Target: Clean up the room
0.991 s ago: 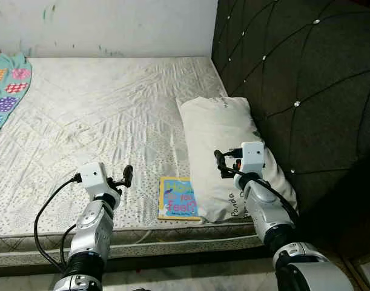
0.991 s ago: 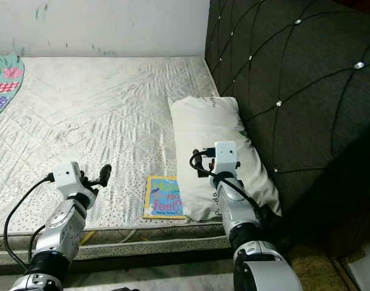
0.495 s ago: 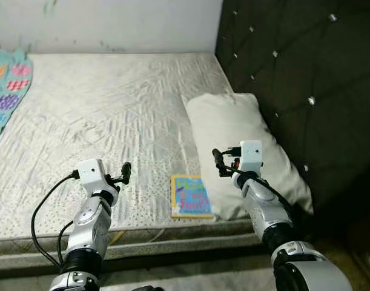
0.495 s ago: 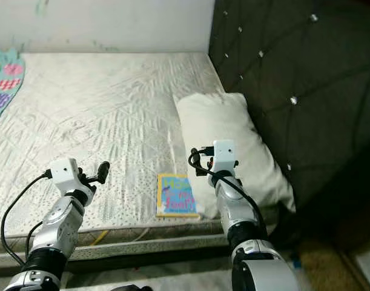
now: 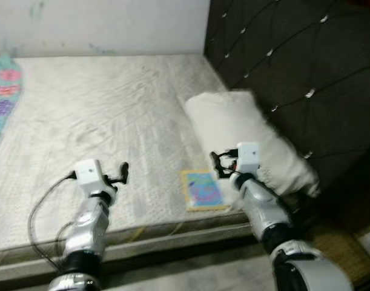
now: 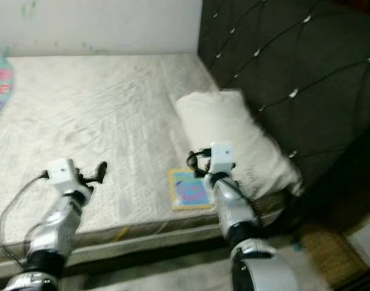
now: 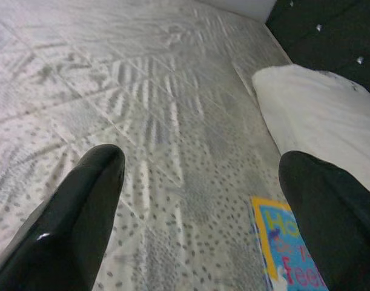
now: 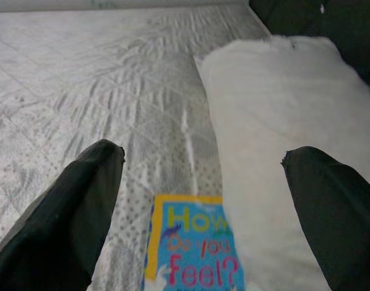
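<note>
Right wrist view looks past the right hand [image 8: 203, 206], its black fingers [image 8: 69, 212] spread wide and empty, down at a picture book [image 8: 194, 248] lying flat on the bed [image 5: 100, 109] near its front edge, with a white pillow [image 8: 281, 127] touching the book's right side. Behind the pillow rises a dark tufted headboard [image 5: 294, 54], and a patterned blanket [image 5: 0, 100] lies at the bed's left edge. Left hand [image 7: 203, 206] hovers over bare mattress well left of the book, fingers likewise spread and empty.

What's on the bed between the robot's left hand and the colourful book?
Nothing but bare mattress. In the left wrist view, only patterned fabric lies between the open left gripper and the book.
</note>
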Tool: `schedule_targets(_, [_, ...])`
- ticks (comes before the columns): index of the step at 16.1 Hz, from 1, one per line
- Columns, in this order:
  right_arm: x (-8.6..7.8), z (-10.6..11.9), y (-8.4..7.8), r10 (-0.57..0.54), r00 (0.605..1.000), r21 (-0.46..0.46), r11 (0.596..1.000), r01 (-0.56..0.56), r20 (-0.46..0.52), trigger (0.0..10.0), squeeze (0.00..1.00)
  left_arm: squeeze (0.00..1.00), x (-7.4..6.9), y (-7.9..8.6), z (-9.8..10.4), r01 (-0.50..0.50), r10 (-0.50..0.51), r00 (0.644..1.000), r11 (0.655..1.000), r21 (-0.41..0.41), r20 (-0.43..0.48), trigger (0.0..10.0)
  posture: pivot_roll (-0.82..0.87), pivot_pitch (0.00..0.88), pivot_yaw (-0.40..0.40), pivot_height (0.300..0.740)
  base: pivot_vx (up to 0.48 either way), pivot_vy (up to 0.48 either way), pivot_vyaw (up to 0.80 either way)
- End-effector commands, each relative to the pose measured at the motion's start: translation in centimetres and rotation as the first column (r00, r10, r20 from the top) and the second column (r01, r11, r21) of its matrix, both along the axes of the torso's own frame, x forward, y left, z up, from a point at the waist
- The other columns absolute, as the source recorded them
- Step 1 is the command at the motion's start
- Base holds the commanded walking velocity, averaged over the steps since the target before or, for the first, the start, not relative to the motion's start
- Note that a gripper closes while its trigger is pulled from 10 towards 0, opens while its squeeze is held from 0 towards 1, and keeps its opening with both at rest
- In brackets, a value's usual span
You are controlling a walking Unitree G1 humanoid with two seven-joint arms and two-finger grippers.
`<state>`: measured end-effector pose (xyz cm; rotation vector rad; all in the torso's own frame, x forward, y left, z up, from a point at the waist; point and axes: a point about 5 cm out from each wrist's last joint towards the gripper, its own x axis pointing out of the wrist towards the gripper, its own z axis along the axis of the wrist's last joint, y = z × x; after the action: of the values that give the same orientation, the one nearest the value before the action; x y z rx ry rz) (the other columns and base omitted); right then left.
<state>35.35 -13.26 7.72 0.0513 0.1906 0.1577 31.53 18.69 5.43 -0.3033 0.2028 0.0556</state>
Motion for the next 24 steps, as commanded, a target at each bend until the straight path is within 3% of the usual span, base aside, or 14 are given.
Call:
schedule_targets(1, [0.05,0.0,-1.1,-0.028,1.0,-0.001,1.0,0.028,-0.007,10.0,0.0,0.0,0.15,-0.87,0.2,0.026,-0.026,1.0,1.0,-0.003,0.014,10.0,-0.02,0.041,-0.028,0.74,0.0,0.0,0.0])
schedule_targets(7, [0.22,0.18,-1.1,-0.028,1.0,-0.005,1.0,0.028,-0.007,10.0,0.0,0.0,0.28,-0.87,0.54,0.021,-0.02,0.999,0.999,-0.026,0.031,10.0,-0.02,0.052,-0.037,0.74,0.142,0.139,0.0])
schedule_targets(24, [0.35,0.32,-1.12,-0.015,1.0,-0.026,1.0,0.015,0.0,10.0,0.0,0.0,0.5,-0.94,0.25,0.004,-0.004,1.0,1.0,-0.03,0.01,10.0,-0.03,0.018,-0.035,0.74,0.0,0.462,0.0])
